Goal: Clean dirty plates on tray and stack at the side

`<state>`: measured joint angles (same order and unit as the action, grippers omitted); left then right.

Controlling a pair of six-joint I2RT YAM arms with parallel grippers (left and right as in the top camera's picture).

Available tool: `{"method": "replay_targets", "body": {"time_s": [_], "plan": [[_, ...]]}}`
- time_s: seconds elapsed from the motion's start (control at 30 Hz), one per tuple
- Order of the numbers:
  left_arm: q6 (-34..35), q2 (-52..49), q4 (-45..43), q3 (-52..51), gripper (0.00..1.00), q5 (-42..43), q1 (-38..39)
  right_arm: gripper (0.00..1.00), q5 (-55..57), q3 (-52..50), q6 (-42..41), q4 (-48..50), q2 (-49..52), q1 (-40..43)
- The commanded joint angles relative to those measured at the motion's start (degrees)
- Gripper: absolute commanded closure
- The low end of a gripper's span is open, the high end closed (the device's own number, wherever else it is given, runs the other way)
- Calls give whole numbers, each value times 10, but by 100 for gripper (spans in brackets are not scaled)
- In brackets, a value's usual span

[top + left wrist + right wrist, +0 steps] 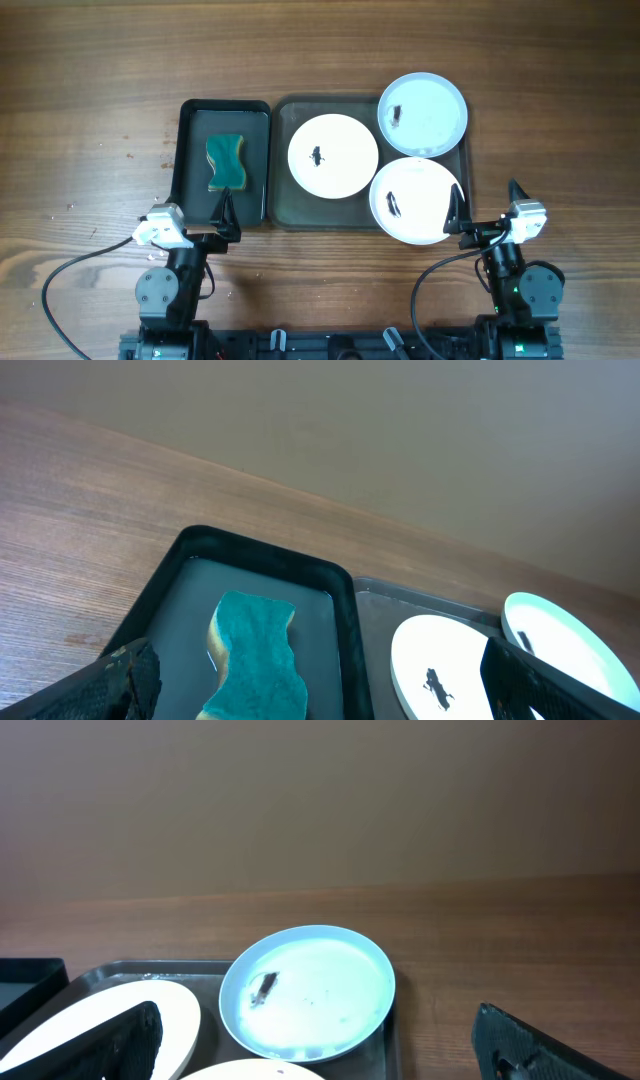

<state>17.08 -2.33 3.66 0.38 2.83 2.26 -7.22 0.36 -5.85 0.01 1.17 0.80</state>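
Three white plates lie on the dark grey-green tray (285, 210), each with a dark smudge: a middle plate (333, 155), a back right plate (423, 114) and a front right plate (416, 200). My left gripper (190, 222) is open and empty at the front of the black tray. My right gripper (487, 208) is open and empty by the front right plate's right edge. The left wrist view shows the middle plate (440, 670) and the back right plate (560, 650). The right wrist view shows the back right plate (310, 990) and the middle plate (110, 1020).
A narrower black tray (192, 165) left of the big tray holds a green sponge (226, 162), also in the left wrist view (255, 660). Bare wooden table (90, 120) lies around both trays.
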Motion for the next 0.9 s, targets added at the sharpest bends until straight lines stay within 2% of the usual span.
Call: {"method": "replay_targets", "body": {"time_s": [0.0,0.87], "plan": [[1,-1,5,-1,0,3,2,0,9,-1,-5,3,2,-4],[1,-1,5,-1,0,3,2,0,9,-1,-5,3,2,-4]]}}
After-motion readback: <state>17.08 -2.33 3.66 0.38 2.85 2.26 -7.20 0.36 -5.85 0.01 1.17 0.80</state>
